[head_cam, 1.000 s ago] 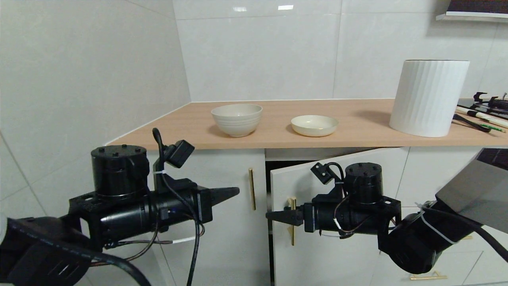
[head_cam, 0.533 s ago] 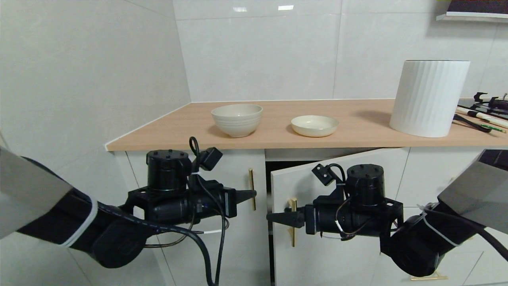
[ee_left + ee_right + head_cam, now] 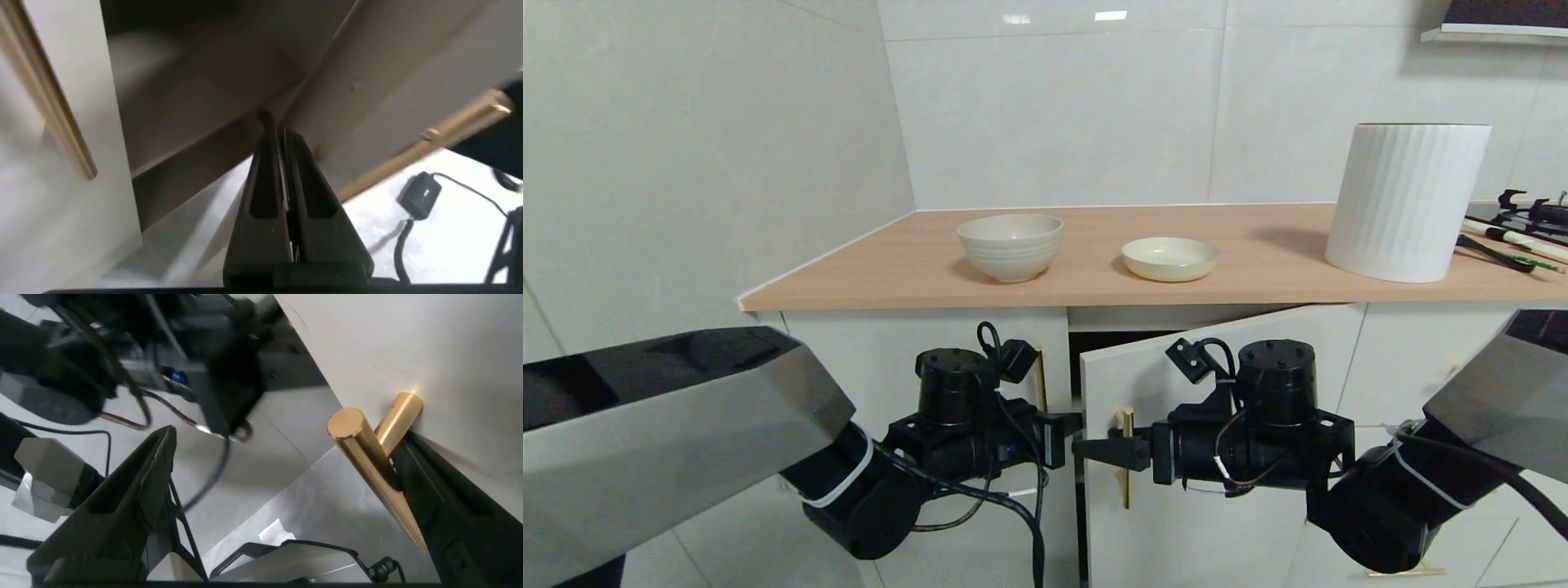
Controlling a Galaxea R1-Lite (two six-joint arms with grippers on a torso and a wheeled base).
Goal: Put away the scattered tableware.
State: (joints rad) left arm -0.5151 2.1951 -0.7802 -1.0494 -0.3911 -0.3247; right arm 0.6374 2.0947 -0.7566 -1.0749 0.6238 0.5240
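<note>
A ribbed cream ceramic bowl (image 3: 1010, 245) and a shallow cream dish (image 3: 1170, 257) sit apart on the light wooden countertop (image 3: 890, 269). Below them a white cabinet door (image 3: 1176, 531) stands ajar. The right gripper (image 3: 1094, 447) is spread wide, with the door's brass bar handle (image 3: 372, 453) between its fingers, unclamped. The left gripper (image 3: 276, 139), fingers pressed together and empty, points into the dark gap beside that door

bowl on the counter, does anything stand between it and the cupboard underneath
Yes, the doors. The left door looks closed and the right door is only ajar, leaving a gap that looks too narrow for the bowl. The right tool sits at its gold handle; the left tool points into the gap.
</note>
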